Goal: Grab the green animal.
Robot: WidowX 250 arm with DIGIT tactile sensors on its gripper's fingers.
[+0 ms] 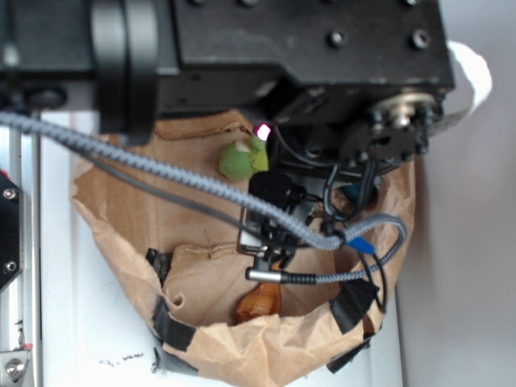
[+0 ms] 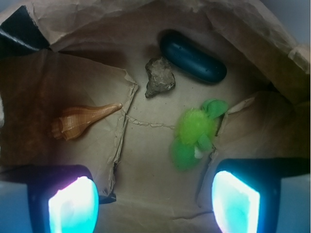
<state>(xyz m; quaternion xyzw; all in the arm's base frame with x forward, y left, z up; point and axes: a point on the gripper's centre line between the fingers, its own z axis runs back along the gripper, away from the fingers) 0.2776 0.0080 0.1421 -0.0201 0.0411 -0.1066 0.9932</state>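
gripper open, green animal in paper bag

I count four loose things lying on the brown paper below me, one of each kind. There is one green animal, a soft toy. There is one dark oval object, teal-black and smooth. There is one brown lumpy rock. There is one orange spiral shell. My hand shows two fingers, one glowing pad on each side of the wrist view. On the paper's rim in the exterior view I make out at least three strips of black tape; more may be hidden.
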